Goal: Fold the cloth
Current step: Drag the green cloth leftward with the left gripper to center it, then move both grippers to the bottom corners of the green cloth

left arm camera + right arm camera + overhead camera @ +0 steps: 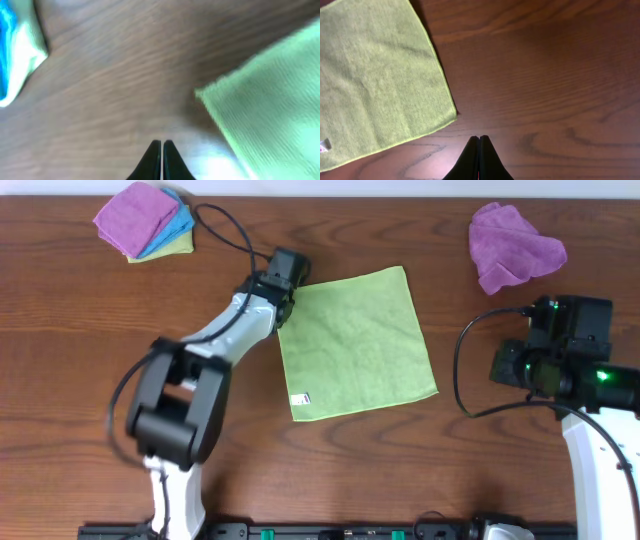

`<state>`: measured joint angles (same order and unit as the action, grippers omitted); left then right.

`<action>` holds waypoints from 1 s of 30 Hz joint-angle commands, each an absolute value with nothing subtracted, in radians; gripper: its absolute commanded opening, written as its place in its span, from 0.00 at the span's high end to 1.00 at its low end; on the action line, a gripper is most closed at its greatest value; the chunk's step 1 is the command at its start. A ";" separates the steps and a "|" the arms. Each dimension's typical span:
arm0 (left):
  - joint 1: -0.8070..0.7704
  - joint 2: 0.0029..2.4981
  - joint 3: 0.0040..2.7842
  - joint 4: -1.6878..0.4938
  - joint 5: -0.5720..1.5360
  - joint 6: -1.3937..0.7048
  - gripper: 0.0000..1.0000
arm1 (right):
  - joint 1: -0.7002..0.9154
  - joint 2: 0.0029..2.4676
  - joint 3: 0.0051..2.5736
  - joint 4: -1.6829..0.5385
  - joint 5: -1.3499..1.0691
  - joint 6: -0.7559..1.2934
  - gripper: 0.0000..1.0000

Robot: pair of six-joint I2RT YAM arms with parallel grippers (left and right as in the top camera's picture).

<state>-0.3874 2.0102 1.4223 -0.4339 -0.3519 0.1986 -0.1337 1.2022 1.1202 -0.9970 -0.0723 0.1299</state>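
Clenched on nothing, both pairs of jaws stand over bare wood: the left gripper [161, 145] and the right gripper [479, 139] each show black fingers pressed together with nothing between them. Under them runs a dark brown wood-grain table [400, 470], with a thin pale strip [400, 188] beyond its far edge; no more of the room shows.

One lime-green cloth [355, 345] lies flat and unfolded between the two grippers. One of its corners sits ahead and to the right of the left tips, apart from them. Another corner lies just ahead and to the left of the right tips, also apart.

One crumpled purple cloth [512, 245] rests farther up the table than the right gripper, well apart from it. Off to the left of the left gripper lies one pile of three folded cloths: one folded purple cloth [135, 215] on top, one blue cloth [172, 230], and one yellow-green cloth [180, 246] underneath. That makes two purple cloths in all. One small white tag [300, 398] marks the lime-green cloth's near left corner.
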 commanded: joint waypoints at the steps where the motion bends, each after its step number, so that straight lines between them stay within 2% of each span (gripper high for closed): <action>1: -0.386 1.812 1.475 -0.533 -0.185 0.045 0.94 | -0.137 1.195 1.140 -0.995 -0.080 0.113 0.98; 4: -0.373 1.660 1.468 -0.704 0.043 -0.044 0.94 | -0.136 1.173 1.142 -0.995 -0.130 0.056 0.98; 7: -0.376 1.520 1.346 -0.759 0.110 -0.122 0.94 | -0.137 1.160 1.141 -0.991 -0.147 0.038 0.98; 12: -0.373 1.267 0.974 -0.616 0.222 -0.256 0.94 | -0.145 1.165 1.121 -0.966 -0.252 -0.047 0.98; 16: -0.373 1.102 0.744 -0.495 0.312 -0.379 0.94 | -0.239 1.211 1.087 -0.908 -0.444 -0.099 0.98; 20: -0.373 1.038 0.613 -0.427 0.367 -0.459 0.94 | -0.323 1.323 1.068 -0.894 -0.569 -0.115 0.99; 26: -0.373 1.038 0.498 -0.336 0.394 -0.599 0.94 | -0.315 1.560 1.068 -0.899 -0.610 -0.113 0.98; 28: -0.369 1.038 0.467 -0.295 0.394 -0.632 0.94 | -0.315 1.614 1.068 -0.899 -0.611 -0.113 0.88; 30: -0.350 1.039 0.426 -0.251 0.396 -0.657 0.86 | -0.315 1.664 1.068 -0.897 -0.613 -0.113 0.70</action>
